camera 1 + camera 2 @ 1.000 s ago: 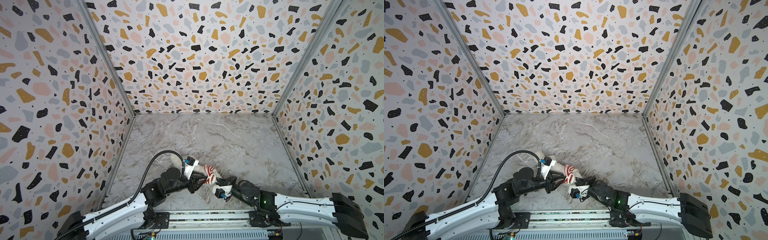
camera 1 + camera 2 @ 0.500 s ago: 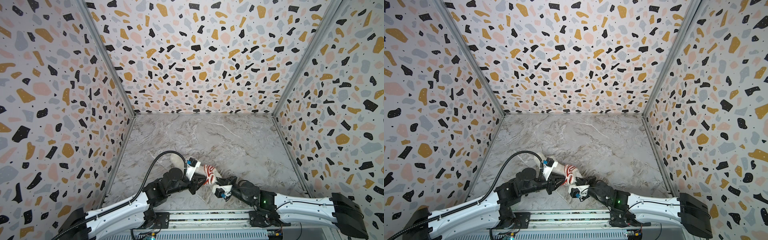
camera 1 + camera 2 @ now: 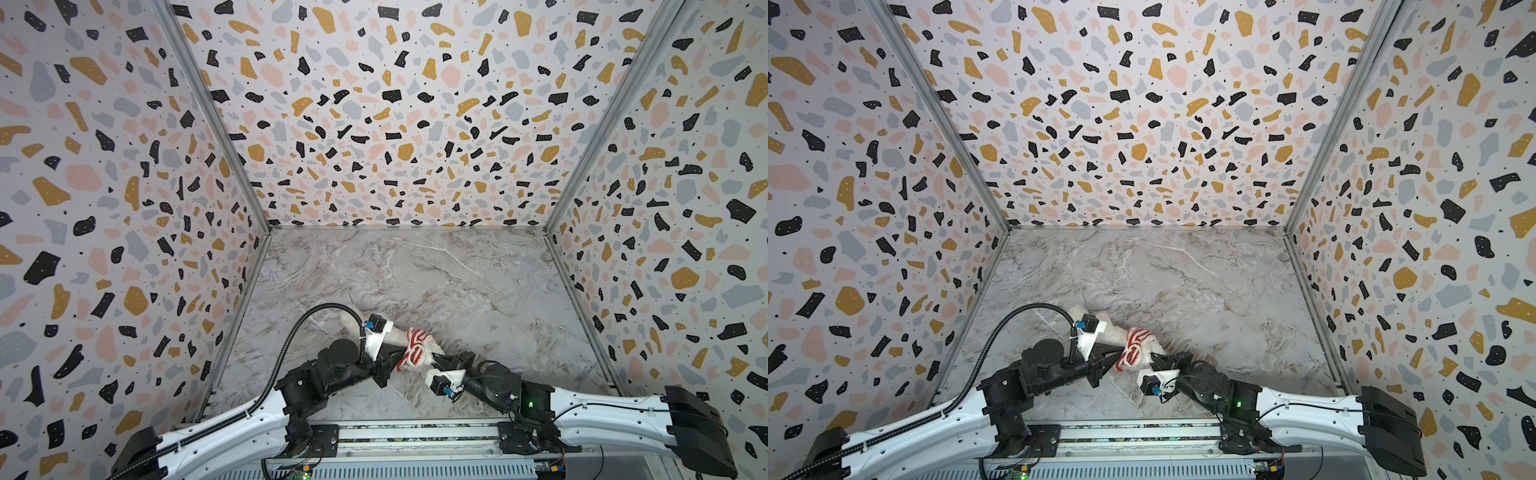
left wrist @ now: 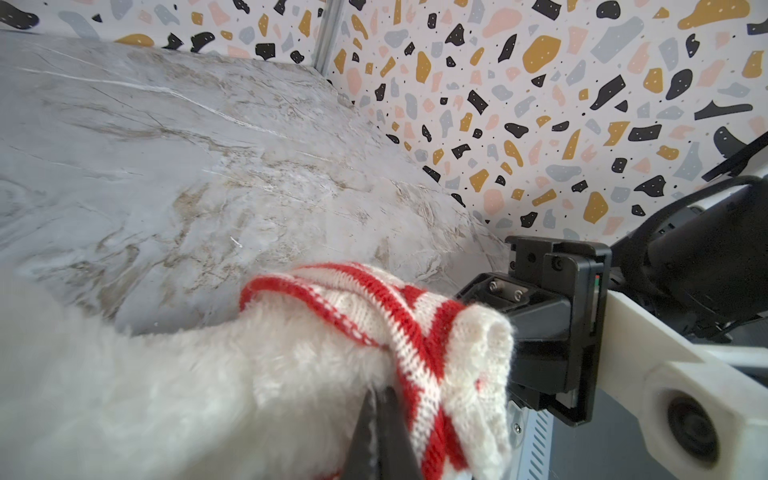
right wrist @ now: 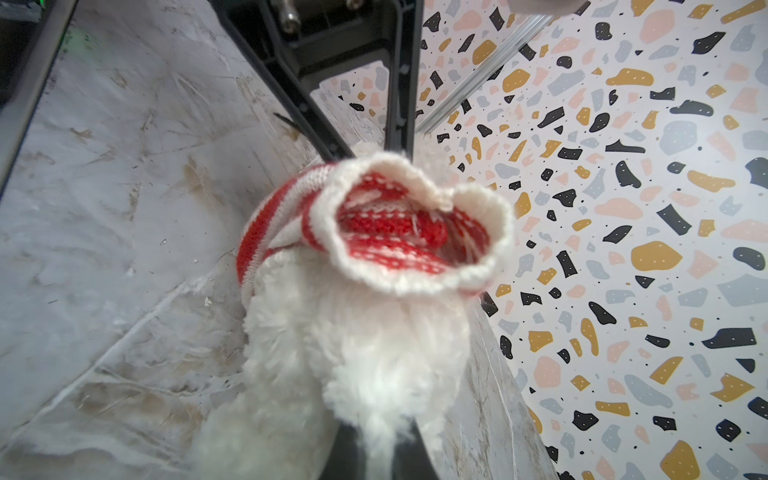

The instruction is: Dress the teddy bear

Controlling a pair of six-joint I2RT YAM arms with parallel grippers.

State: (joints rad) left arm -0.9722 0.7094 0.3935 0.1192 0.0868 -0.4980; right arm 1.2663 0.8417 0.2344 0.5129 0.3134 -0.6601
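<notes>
Noting the bear held up off the floor, close to the front rail, stretched between the two arms in both top views. The sweater is bunched in a red-and-white ring round one end of it, and most of the white fur is bare. Which end that is we cannot tell: no face is in view

Left claw: jaws shut tight, nipping the sweater's edge where knit meets fur. Right claw: closed on a stub or tuft of the bear, fur bulging between the fingers. From the right wrist the sweater's open mouth faces us, cream rim folded, striped inside showing

Handling, as we judge it:
- The bear looks light and very soft. It will squash and bend rather than resist, and without an anchor it would swing with any pull.
- Long pile may slip out of a shallow pinch. We would take a whole limb or a deep bite of the body, not fur alone.
- The knit looks stretchy and should give, but loops can snag on a fingertip. Best to grip the ribbed rim and draw it along the body
</notes>
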